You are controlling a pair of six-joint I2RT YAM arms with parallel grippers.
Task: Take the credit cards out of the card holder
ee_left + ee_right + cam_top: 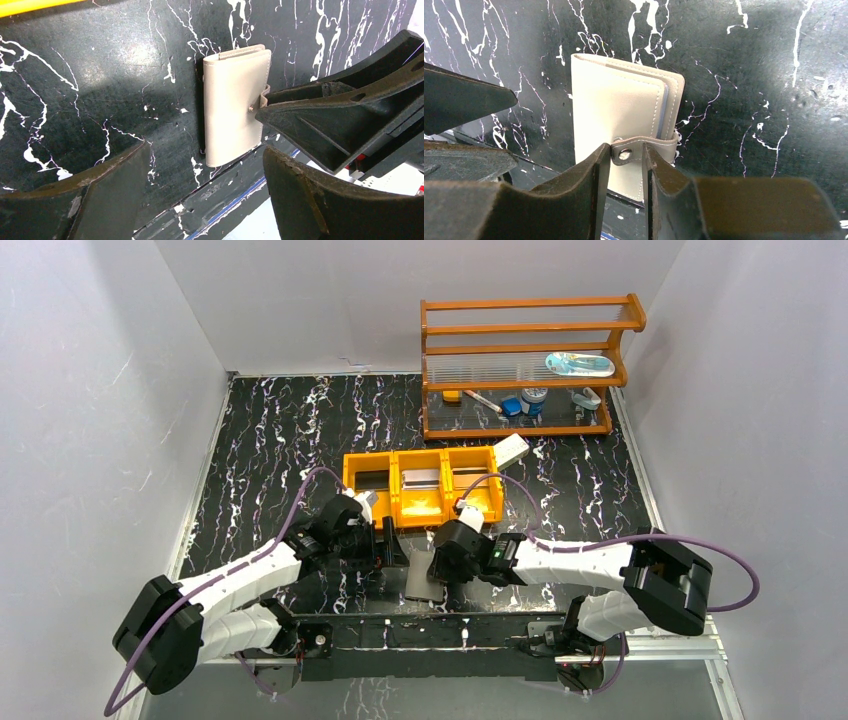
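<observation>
The left end effector sits low over the counter close to the near edge, left of the middle. Its dark fingers are spread wide with nothing between them. Just to its right the card holder lies flat on the counter at the middle of the near edge, folded shut, its pale grey cover up and a blue-grey inner layer showing along one side. Its strap wraps over the cover. The right end effector has its fingers a little apart, opening at the strap's tab by the metal snap. Toward the counter's centre stands an orange three-compartment tray. A white box lies at the tray's far right corner, and a wooden rack fills the counter's far right corner.
</observation>
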